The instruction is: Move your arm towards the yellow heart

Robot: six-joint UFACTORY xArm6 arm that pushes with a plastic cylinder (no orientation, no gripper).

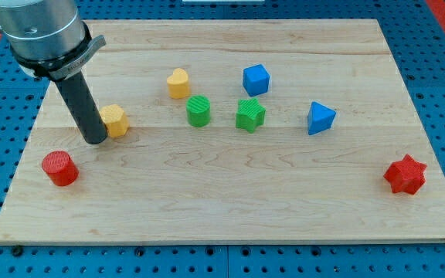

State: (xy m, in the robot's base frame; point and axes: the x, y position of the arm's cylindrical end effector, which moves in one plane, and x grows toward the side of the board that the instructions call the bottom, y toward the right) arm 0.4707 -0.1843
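**Tip left of frame, heart upper centre**

Resting my tip (96,140) near board's (230,208) left edge, touching yellow hexagon (114,120). No jaws: plain rod. Yellow heart (178,83) sitting upper centre, hexagon between. Red cylinder (59,168) lying lower left; green cylinder (198,111) below-right of heart.

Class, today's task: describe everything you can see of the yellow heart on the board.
The yellow heart is a small, solid-looking block, matte like plastic, standing upright with its lobed heart face up. It sits on the wooden board toward the view's top, left of centre. Nothing touches it: the green cylinder lies below-right, the blue cube to the right. My tip is well away, lower left.
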